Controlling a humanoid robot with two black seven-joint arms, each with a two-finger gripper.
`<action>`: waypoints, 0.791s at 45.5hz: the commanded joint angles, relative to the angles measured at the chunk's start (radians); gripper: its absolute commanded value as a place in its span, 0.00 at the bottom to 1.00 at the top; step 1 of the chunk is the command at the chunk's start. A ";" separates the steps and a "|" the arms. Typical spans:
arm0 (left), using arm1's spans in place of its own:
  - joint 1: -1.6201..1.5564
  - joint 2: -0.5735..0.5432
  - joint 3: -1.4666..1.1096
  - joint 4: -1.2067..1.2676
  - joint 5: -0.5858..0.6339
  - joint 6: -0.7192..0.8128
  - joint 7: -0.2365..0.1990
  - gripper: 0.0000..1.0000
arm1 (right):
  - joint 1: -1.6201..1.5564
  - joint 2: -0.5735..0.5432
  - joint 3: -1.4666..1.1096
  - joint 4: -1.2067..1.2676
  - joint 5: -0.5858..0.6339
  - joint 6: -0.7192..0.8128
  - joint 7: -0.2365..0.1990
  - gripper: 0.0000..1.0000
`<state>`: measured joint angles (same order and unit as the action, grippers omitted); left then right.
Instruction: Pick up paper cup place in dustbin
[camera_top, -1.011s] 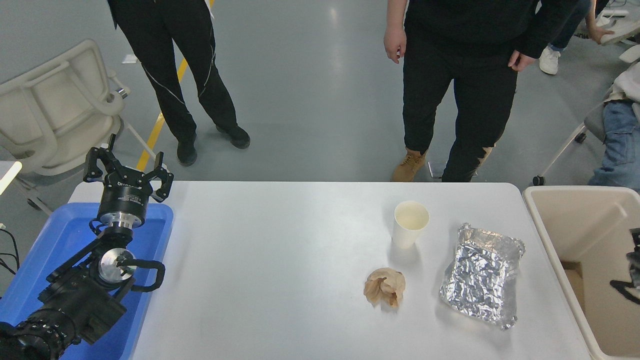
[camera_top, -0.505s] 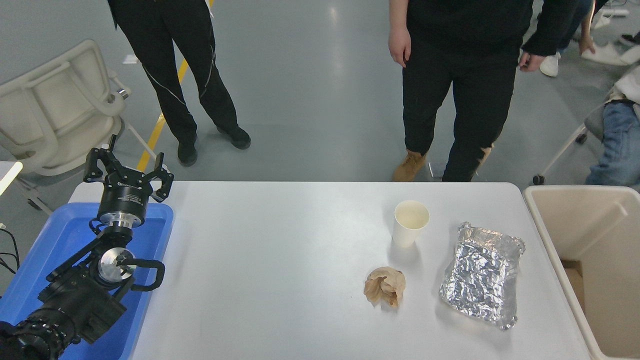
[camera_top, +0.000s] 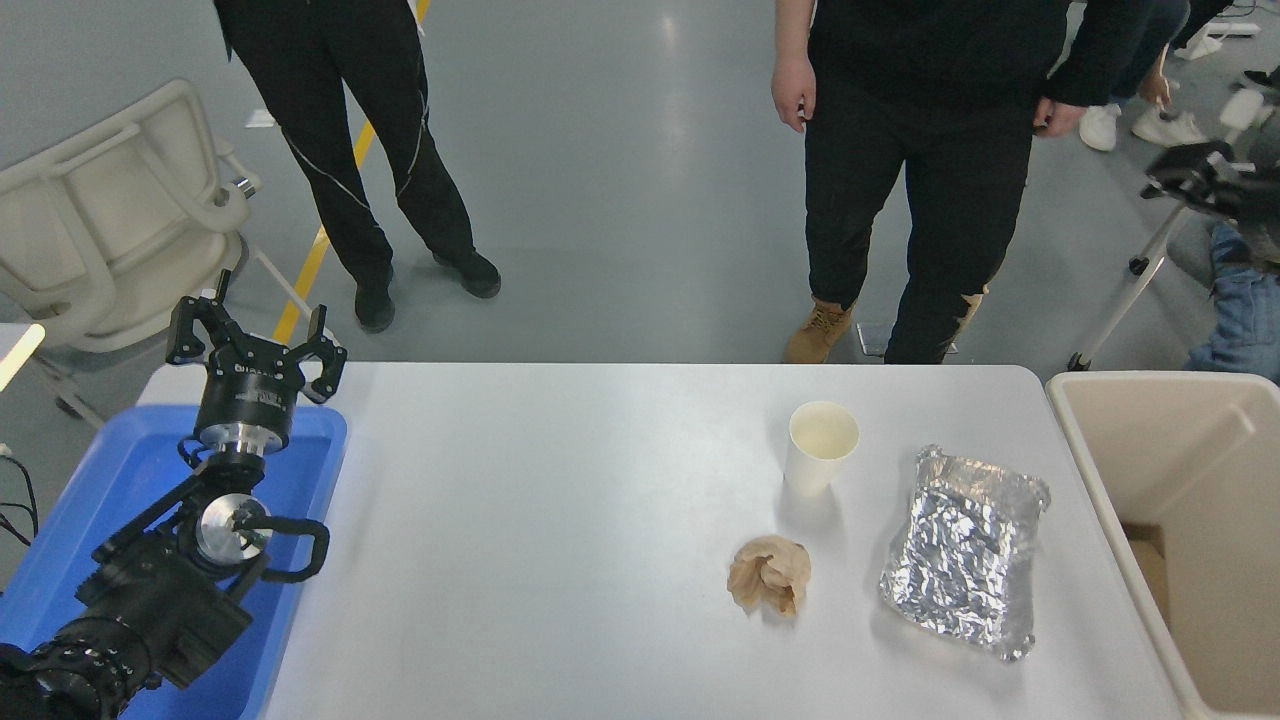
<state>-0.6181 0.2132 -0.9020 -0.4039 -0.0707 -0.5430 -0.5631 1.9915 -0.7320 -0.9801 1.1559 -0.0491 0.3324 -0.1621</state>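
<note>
The white paper cup (camera_top: 822, 447) stands upright on the right half of the white table (camera_top: 560, 520), and nothing touches it. The beige dustbin (camera_top: 1090, 455) sits off the table's right edge, its mouth open to the camera. My left gripper (camera_top: 255, 338) is parked at the lower left above the blue tray, fingers spread open and holding nothing. A blurred black shape at the upper right edge looks like my right gripper (camera_top: 1205, 175). It hangs high over the floor, far from the cup.
A crumpled brown paper ball (camera_top: 769, 575) lies just in front of the cup, and a crinkled foil tray (camera_top: 962, 550) lies between the cup and the dustbin. A shallow blue tray (camera_top: 120, 480) sits under the left arm. Two people (camera_top: 920, 150) stand at the far side.
Two seconds ago a black part of the right arm showed at the right edge over the dustbin. It left the view, and a black shape now shows at the upper right. The cup has not moved.
</note>
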 joint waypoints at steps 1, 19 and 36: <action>0.000 0.000 0.000 -0.001 0.000 0.000 0.000 0.99 | 0.197 0.088 -0.071 0.149 -0.017 0.203 -0.001 1.00; 0.000 0.000 0.000 -0.001 0.000 0.000 0.000 0.99 | 0.411 0.293 -0.204 0.315 0.038 0.408 0.001 1.00; 0.000 0.000 0.000 0.000 0.000 0.000 0.000 0.99 | 0.435 0.404 -0.169 0.309 0.150 0.453 -0.001 1.00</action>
<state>-0.6182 0.2132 -0.9015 -0.4043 -0.0704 -0.5430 -0.5630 2.4088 -0.3912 -1.1652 1.4551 0.0615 0.7517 -0.1614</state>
